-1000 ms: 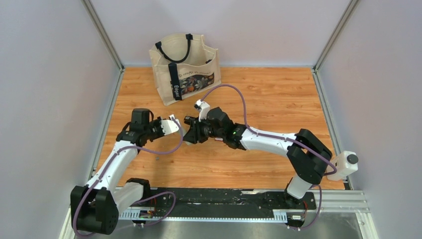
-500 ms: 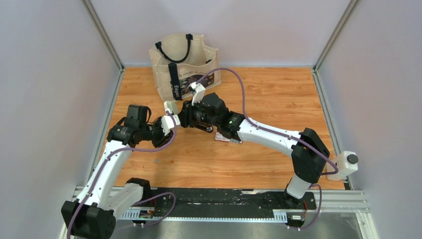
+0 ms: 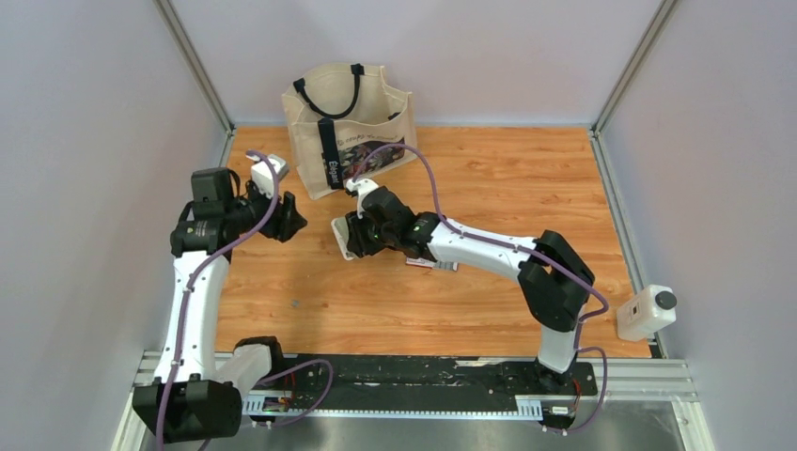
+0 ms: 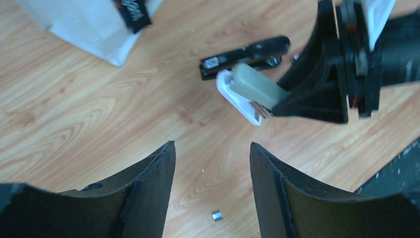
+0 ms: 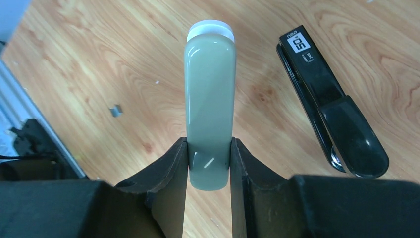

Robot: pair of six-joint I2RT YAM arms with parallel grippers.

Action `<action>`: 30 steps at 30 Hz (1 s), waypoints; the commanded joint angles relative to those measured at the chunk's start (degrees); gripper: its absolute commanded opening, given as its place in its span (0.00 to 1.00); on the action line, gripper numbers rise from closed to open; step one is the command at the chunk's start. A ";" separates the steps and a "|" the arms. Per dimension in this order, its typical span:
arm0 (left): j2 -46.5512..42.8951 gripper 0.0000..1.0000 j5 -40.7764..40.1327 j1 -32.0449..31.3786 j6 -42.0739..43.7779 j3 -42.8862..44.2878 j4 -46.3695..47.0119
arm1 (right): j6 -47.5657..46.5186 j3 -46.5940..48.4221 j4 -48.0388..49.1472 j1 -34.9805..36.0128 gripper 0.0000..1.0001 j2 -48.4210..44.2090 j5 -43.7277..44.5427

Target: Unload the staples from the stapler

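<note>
Our right gripper (image 5: 209, 148) clamps the stapler (image 5: 210, 94) by one end over the table (image 3: 526, 188); our left gripper (image 4: 212, 153) hangs wide open, empty. We should set it down while the left stays clear; 1 grey bit below is perhaps staples (image 4: 216, 215)

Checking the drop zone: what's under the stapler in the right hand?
Wooden table shows around the stapler in the right hand. A small staple strip lies off to one side, a black stapler to the other. The spot directly beneath is covered by it.
</note>
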 commanded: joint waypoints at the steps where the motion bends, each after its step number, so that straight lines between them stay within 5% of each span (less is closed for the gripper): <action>1: 1.21 0.66 2.04 4.79 -11.58 3.34 4.18 | -5.06 8.09 -6.31 0.91 0.00 4.37 1.14; 11: 1.56 0.69 2.29 6.55 -15.75 2.99 5.08 | -9.63 26.55 -17.75 4.70 0.00 20.46 5.71; 30: -0.63 0.71 -1.75 7.34 -16.36 2.11 6.65 | -0.33 37.47 -17.84 6.11 0.06 32.33 -0.18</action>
